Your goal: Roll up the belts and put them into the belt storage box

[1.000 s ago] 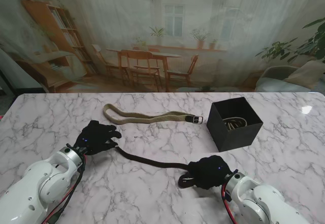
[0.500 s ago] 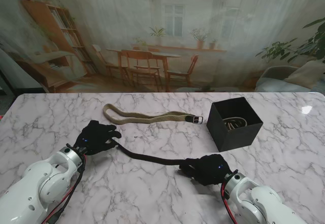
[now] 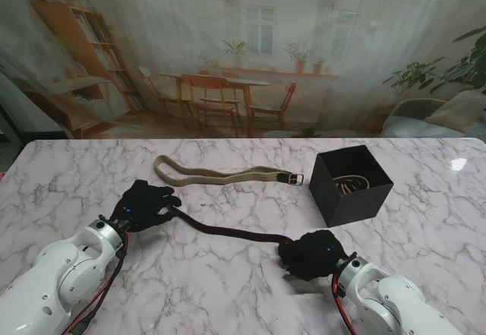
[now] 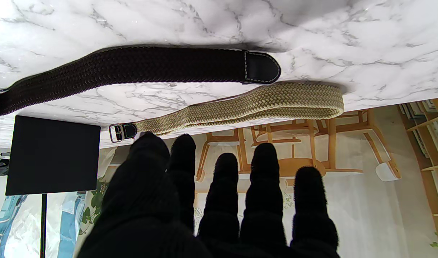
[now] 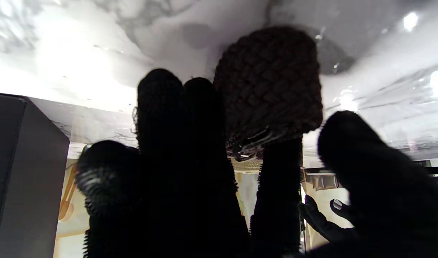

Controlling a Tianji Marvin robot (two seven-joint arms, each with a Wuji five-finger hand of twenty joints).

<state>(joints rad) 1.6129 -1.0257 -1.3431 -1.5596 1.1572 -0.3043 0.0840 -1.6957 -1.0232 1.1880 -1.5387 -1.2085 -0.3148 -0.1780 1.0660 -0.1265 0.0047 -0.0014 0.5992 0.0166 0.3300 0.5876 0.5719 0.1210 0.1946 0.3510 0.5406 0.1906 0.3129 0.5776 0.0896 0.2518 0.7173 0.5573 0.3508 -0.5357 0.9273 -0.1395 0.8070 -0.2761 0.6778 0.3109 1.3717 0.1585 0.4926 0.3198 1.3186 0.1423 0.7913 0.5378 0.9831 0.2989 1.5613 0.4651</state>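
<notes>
A white marble table top with grey veins point(image 3: 228, 289) is filling the view, and behind it a printed backdrop is showing a wooden dining set, shelves and curtained windows. No readable writing is showing anywhere. The black-gloved right hand point(image 3: 313, 254) is gripping one end of the dark brown braided belt point(image 3: 228, 232), rolled up at its fingers point(image 5: 161, 118). The black-gloved left hand point(image 3: 143, 204) is hovering flat above the table, fingers spread, holding nothing, by the belt's other end. The tan woven belt point(image 3: 220, 172) is lying farther from me. The black square storage box point(image 3: 351, 185) is sitting right of it, holding a coiled belt.
</notes>
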